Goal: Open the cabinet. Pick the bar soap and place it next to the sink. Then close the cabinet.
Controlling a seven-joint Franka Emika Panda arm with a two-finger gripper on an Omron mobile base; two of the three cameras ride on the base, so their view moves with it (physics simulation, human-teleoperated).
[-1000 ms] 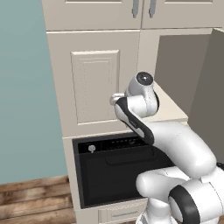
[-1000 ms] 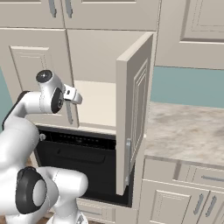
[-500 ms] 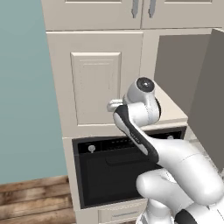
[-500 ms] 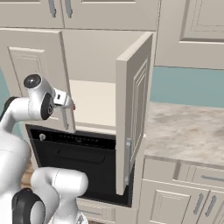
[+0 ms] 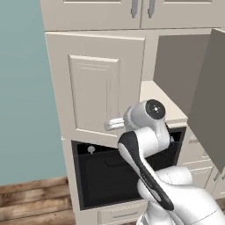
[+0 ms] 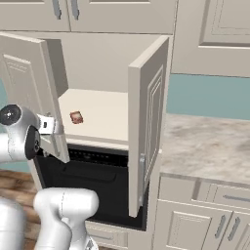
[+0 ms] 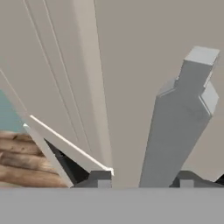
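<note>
- Cabinet (image 6: 105, 73) in the middle of the cream wall of units, under the shorter upper cabinets (image 6: 88, 10) and above a black oven (image 6: 93, 180).
- Both doors swung out: right door (image 6: 146, 127) standing far open, edge-on toward the right base camera; left door (image 5: 94, 88) partly open, angled out over the oven's top edge.
- Bar soap (image 6: 76, 117), small and reddish-brown, lying on the cabinet's cream floor, toward the left, well back from the front lip.
- Grey bar handle (image 7: 175, 131) of the left door rising between the two fingertips (image 7: 99, 179) in the hand view, close against the door's panel.
- Gripper (image 5: 115, 124) at the lower inner edge of the left door, jaws open around the grey handle, not gripping it.
- Same gripper in the right base view pressed against the outer face of the left door, low down.
- Speckled grey counter (image 6: 205, 146) to the right of the cabinet, with cream drawers and doors below it.
- Teal wall (image 5: 22, 88) to the left of the units; wooden floor (image 5: 30, 204) below.
</note>
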